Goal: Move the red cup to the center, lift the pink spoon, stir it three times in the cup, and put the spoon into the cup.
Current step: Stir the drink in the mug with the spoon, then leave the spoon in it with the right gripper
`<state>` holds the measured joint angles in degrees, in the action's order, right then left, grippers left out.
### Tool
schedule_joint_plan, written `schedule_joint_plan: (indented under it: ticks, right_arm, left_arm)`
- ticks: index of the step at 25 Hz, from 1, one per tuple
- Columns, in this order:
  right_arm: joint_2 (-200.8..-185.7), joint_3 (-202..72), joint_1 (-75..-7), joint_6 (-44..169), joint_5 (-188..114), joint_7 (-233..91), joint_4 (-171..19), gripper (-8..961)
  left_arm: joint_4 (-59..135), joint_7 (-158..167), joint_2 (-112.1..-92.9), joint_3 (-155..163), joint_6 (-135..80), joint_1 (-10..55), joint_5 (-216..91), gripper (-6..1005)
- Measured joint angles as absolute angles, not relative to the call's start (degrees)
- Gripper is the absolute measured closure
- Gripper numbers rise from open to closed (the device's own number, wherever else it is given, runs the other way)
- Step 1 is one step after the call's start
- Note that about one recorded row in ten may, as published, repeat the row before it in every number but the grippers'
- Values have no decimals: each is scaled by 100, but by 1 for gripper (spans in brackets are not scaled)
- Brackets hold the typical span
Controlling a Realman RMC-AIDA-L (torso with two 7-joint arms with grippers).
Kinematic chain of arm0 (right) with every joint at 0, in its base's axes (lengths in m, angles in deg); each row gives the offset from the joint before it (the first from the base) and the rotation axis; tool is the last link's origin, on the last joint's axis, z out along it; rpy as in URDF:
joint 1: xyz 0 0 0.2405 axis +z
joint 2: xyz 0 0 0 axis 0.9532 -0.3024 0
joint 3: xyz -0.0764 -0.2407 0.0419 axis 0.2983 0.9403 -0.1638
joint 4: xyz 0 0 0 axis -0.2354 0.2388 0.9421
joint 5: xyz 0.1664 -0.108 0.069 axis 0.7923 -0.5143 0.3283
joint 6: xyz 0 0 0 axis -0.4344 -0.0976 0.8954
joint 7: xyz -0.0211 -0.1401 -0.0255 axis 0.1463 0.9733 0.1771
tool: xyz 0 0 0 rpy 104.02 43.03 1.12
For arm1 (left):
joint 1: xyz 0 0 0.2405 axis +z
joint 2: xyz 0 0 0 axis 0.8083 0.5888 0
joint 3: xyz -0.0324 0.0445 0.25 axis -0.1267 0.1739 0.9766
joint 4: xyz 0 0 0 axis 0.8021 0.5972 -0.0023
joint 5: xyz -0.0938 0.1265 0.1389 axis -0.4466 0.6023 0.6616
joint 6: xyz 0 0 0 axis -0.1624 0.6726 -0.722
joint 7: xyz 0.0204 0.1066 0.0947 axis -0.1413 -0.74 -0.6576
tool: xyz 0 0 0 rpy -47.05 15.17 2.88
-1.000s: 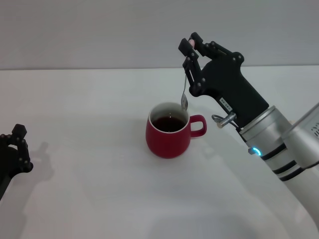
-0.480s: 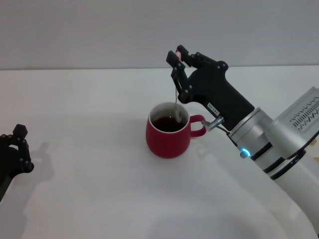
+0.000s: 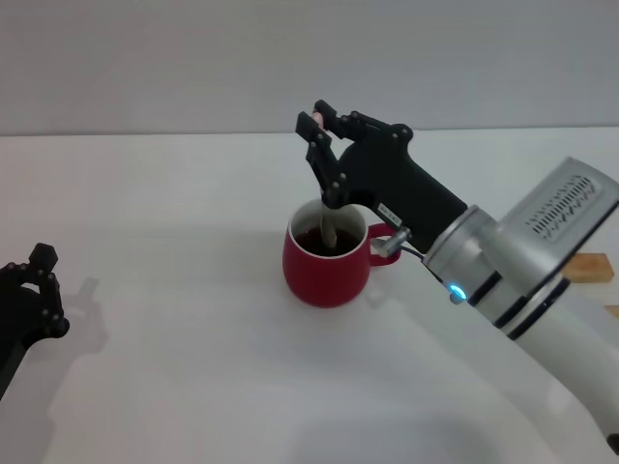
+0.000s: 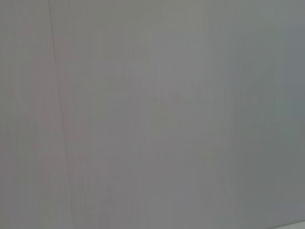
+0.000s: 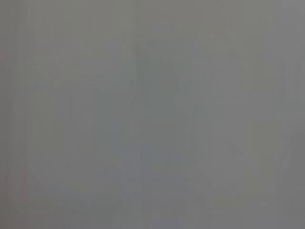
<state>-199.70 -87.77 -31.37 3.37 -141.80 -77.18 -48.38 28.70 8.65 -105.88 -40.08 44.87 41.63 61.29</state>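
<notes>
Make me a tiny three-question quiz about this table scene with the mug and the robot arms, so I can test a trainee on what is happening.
1. True or false: the squat dark-red ceramic mug with a loop handle lies tipped on its side.
2. Which gripper holds the small pale-pink-handled spoon? A) left gripper B) right gripper C) neither
3. Fill in: the spoon's lower end is inside the ____.

Key:
1. False; the mug stands upright on the plain white tabletop, dark liquid inside.
2. B; it grips the handle's top above the mug, while the left gripper sits far off at the table's left edge.
3. Mug.
</notes>
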Motion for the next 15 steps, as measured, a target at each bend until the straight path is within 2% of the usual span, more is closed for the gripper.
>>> schedule_joint_plan:
  ticks: [15]
  right_arm:
    - [-20002,-8722,-3169,703,-14247,-7722,-4757,919]
  left_arm:
    - [2887,865,-10581,-4023,4497,4162,6129,1001]
